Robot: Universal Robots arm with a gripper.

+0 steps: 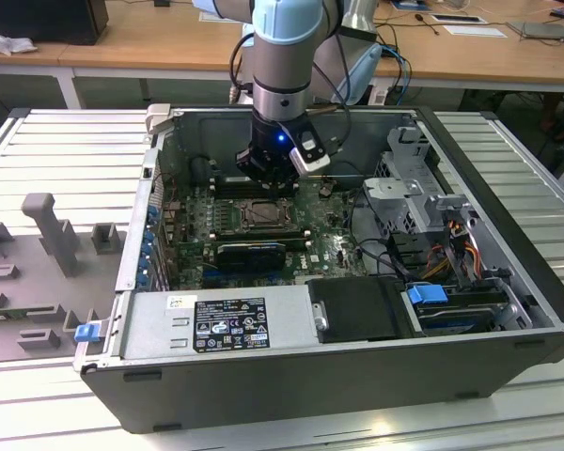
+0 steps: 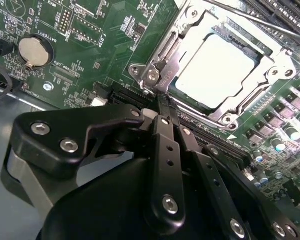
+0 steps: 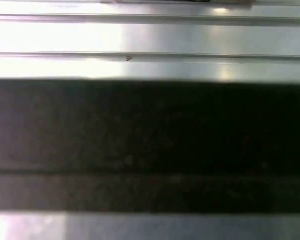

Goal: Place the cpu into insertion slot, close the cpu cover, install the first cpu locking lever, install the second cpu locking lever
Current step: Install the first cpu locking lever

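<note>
The cpu (image 2: 215, 70) lies flat in the insertion slot (image 1: 263, 214), its pale silver top showing through the window of the cpu cover (image 2: 270, 67), which lies down over it. A thin locking lever rod (image 2: 270, 27) runs along the far side of the socket. My gripper (image 2: 163, 102) is shut with its black fingers (image 2: 162, 145) pressed together and nothing visible between them. Its tips sit at the socket's near corner by a metal lever hook (image 2: 160, 75). In the exterior view the gripper (image 1: 268, 183) hangs just above the socket inside the open computer case.
Around the socket are a green motherboard (image 2: 90, 45), a coin battery (image 2: 32, 50) and a black card slot (image 2: 220, 145). Case walls (image 1: 150, 207), a drive cage (image 1: 404, 178), cables (image 1: 451, 254) and a power supply (image 1: 226, 324) surround the work area. A ribbed metal table (image 1: 56, 150) lies outside.
</note>
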